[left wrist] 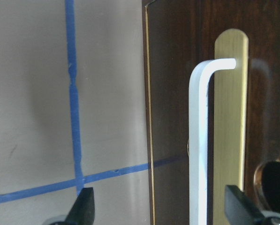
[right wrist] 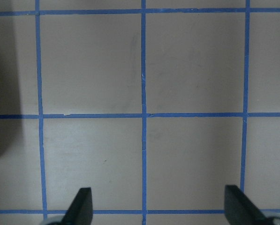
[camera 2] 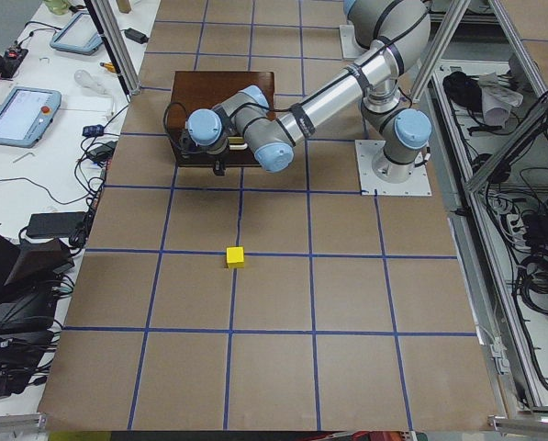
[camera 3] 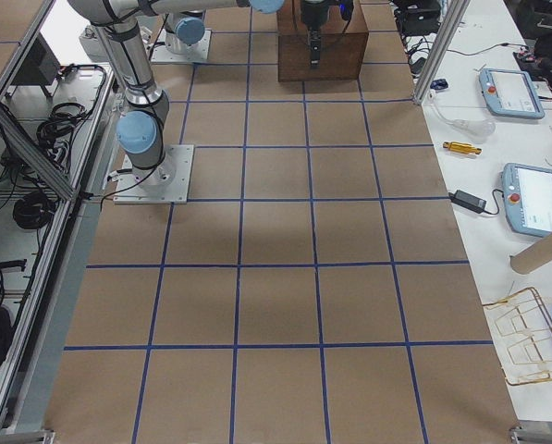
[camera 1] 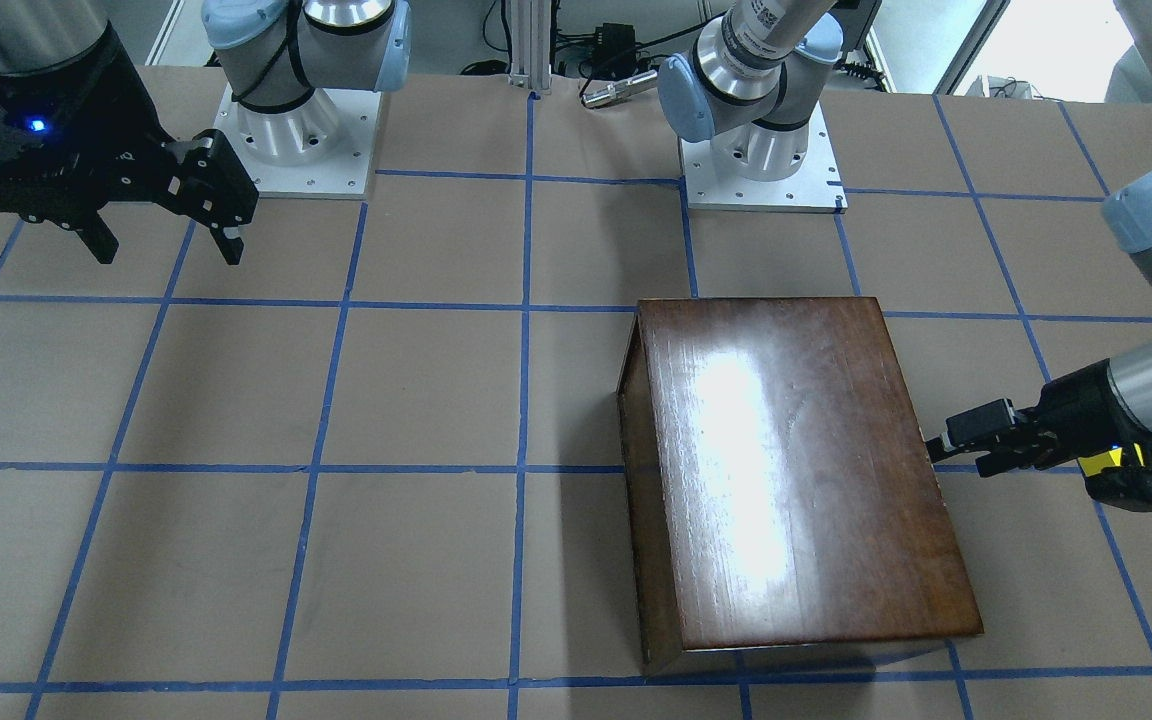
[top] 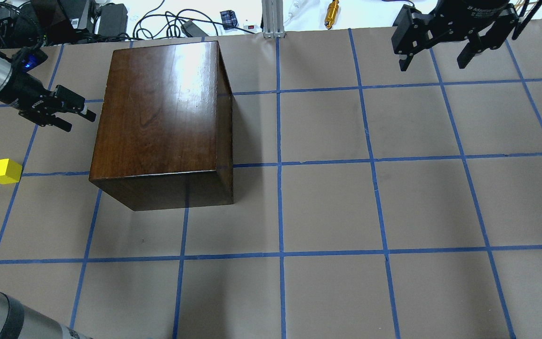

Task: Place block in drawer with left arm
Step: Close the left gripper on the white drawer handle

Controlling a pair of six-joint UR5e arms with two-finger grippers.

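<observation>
The yellow block lies on the table to the left of the dark-brown cabinet; it also shows in the exterior left view. The drawer is shut: the left wrist view shows its dark front panel with the white handle. My left gripper is open and empty and points at that front. In the left wrist view the handle runs down between its fingers. My right gripper is open and empty, above the far right of the table.
The two arm bases stand at the robot's edge of the table. An aluminium post, a brass cylinder and cables lie beyond the far edge. The table is brown paper with a blue tape grid.
</observation>
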